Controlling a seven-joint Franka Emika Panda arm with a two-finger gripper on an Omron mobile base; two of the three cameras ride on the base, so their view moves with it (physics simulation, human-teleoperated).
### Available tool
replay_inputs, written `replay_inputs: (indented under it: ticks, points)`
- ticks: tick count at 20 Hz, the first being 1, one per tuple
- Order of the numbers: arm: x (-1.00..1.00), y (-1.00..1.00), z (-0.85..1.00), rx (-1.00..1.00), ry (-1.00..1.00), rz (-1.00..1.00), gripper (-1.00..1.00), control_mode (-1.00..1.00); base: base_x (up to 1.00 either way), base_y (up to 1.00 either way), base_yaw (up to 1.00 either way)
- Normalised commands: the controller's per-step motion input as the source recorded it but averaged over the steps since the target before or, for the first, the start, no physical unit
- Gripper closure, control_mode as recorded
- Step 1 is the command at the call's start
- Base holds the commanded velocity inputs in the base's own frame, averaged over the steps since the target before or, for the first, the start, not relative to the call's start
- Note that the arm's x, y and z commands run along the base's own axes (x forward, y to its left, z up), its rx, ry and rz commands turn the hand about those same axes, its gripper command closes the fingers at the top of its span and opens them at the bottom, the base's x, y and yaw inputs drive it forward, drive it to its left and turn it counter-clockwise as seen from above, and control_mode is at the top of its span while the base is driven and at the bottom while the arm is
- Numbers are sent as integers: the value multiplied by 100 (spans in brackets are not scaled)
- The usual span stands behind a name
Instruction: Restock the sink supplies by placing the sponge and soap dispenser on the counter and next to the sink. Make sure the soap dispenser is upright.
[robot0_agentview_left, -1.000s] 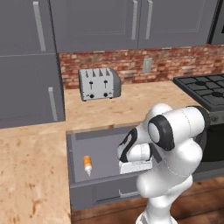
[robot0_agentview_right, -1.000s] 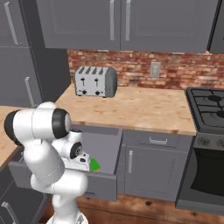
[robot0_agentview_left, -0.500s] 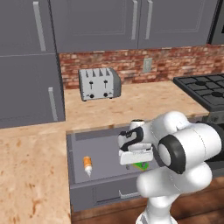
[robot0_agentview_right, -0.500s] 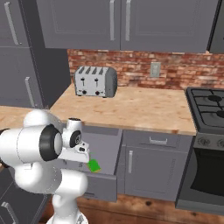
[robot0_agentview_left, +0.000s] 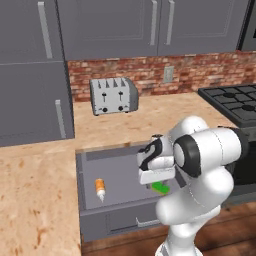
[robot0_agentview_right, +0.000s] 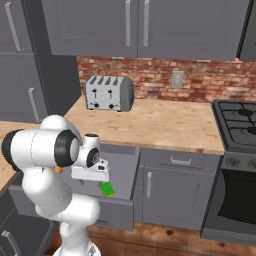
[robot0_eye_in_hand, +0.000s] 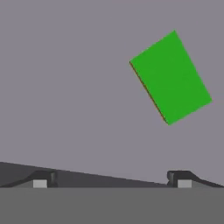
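Down over the open drawer (robot0_agentview_left: 90, 167) hung the gripper (robot0_eye_in_hand: 112, 180), fingers spread wide, holding nothing. Just beyond its tips the sponge (robot0_eye_in_hand: 170, 77) lay flat on the drawer floor. Further along that drawer the soap dispenser (robot0_agentview_left: 100, 189) lay on its side. Beyond the drawer, a toaster (robot0_agentview_left: 113, 95) stood on the counter (robot0_agentview_left: 150, 117).

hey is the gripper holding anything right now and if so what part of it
Nothing is held. The gripper is open, its fingertips wide apart over the drawer floor, and the sponge lies flat ahead of it, untouched.
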Motion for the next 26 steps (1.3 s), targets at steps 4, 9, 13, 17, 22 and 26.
replay_inputs:
  ticks: [4,9,13,17,22,26]
  points:
    - [44,-28,-12,0,0,9,-100,-100,0,0,0]
    - [34,-24,-6,0,0,6,-100,-100,0,0,0]
    - [35,-24,-6,0,1,5,-100,-100,0,0,0]
    - [33,-13,-18,0,4,5,-100,-100,0,0,0]
    - [8,-1,-43,-1,4,5,-100,-100,0,0,0]
    - [0,0,-55,-2,1,8,-100,-100,0,0,0]
